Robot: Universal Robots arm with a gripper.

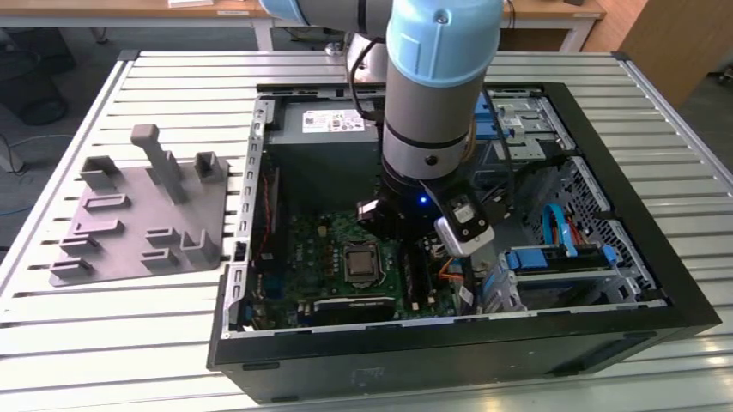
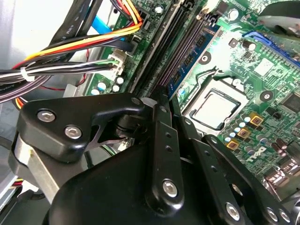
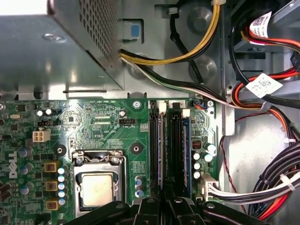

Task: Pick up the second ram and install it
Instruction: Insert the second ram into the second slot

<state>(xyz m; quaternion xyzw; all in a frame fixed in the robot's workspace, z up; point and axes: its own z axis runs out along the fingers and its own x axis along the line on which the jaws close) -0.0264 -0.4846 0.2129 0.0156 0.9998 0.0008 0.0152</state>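
Slatted metal tabletop (image 1: pixel 149 343) is carrying the open computer case (image 1: pixel 641 283), and you are looking at the gripper (image 2: pixel 161 101) working low over its motherboard (image 3: pixel 108 126), fingers closed on the second ram (image 2: pixel 187 63) at the memory slots.

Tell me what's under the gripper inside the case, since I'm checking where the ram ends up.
Under the gripper lie the green motherboard's black memory slots, one holding a blue ram stick. The CPU socket sits beside them. The slots' near ends are covered by the fingers.
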